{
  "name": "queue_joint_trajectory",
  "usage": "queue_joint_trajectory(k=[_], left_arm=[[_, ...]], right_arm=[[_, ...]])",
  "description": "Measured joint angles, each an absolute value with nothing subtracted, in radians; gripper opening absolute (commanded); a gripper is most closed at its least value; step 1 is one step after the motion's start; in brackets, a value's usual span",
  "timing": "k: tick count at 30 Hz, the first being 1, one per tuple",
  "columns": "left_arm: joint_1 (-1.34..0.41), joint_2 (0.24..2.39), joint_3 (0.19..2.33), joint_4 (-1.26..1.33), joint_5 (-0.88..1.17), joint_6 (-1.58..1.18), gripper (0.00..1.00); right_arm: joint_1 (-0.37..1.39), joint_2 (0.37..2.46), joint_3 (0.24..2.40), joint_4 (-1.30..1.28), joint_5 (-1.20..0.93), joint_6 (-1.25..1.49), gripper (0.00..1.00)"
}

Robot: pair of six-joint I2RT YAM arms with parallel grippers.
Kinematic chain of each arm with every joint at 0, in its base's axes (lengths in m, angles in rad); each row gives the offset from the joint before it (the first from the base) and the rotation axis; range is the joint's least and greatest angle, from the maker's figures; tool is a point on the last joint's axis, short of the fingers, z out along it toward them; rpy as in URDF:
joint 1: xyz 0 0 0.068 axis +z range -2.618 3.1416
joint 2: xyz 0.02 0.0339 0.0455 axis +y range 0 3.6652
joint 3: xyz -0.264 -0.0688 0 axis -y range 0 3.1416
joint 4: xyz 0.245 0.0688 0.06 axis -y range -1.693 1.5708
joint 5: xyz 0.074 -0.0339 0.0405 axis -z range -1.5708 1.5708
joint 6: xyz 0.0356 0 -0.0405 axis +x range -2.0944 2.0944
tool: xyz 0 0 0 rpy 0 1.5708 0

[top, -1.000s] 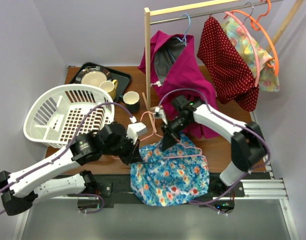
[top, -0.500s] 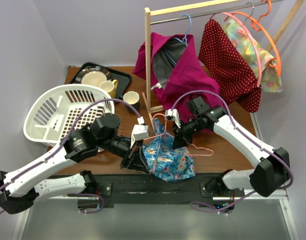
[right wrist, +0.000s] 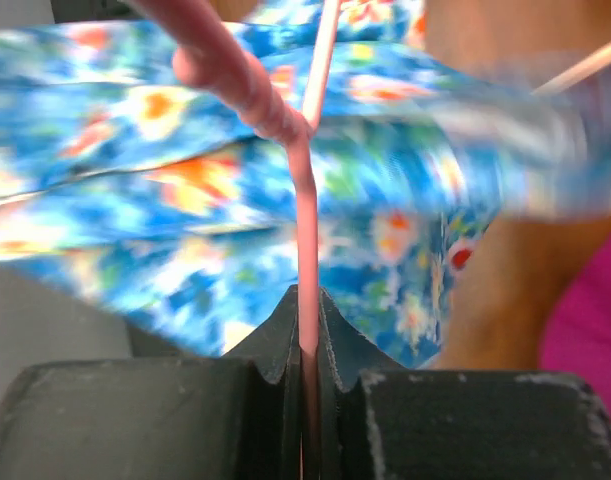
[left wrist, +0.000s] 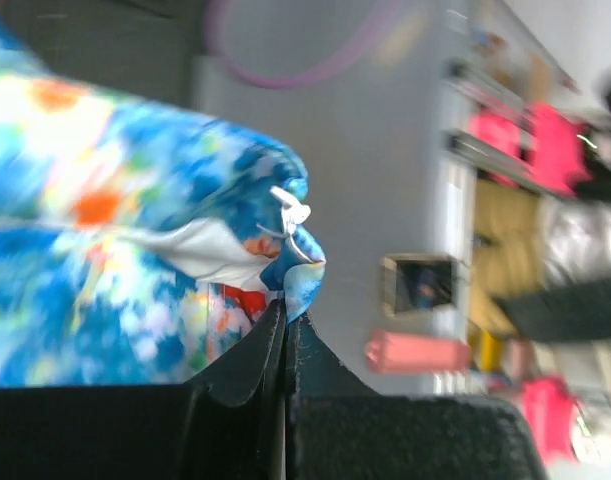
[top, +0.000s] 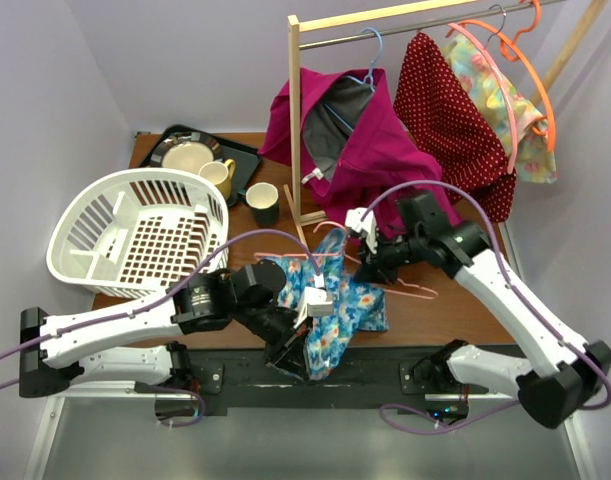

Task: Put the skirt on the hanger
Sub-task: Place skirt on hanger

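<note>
though unclear overhead, hanger [right wrist: 305, 250] sits clamped.

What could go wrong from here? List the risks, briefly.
1. The left gripper pinches only a thin fold at the edge of the skirt; the cloth may slip free.
2. The right gripper holds the pink hanger by one thin wire, so it may twist under the cloth's weight.
3. Part of the skirt hangs past the near edge of the table; if released, it could fall off.
</note>
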State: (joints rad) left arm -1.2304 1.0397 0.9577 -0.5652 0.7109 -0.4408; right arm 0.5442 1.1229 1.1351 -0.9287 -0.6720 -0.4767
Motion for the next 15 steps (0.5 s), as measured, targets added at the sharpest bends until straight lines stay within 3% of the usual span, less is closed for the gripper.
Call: queue_joint_trajectory(k=[8,12,15], left_arm=[[-1.231,1.009,1.097,-0.759,0.276,-0.422,0.03],[-1.231,0.983,1.138,-0.838,0.130,-0.424,0.34],[-1.231,0.966,1.135,-0.911,0.076,-0.439,0.41]], right_arm=[[0.543,1.074,1.119,-0.983,-0.743,-0.557,0.00],[0.543,1.056,1.090,-0.978,-0.702,-0.537,0.00],[0.543,1.013,1.090,-0.951,-0.624,-0.503,0.00]])
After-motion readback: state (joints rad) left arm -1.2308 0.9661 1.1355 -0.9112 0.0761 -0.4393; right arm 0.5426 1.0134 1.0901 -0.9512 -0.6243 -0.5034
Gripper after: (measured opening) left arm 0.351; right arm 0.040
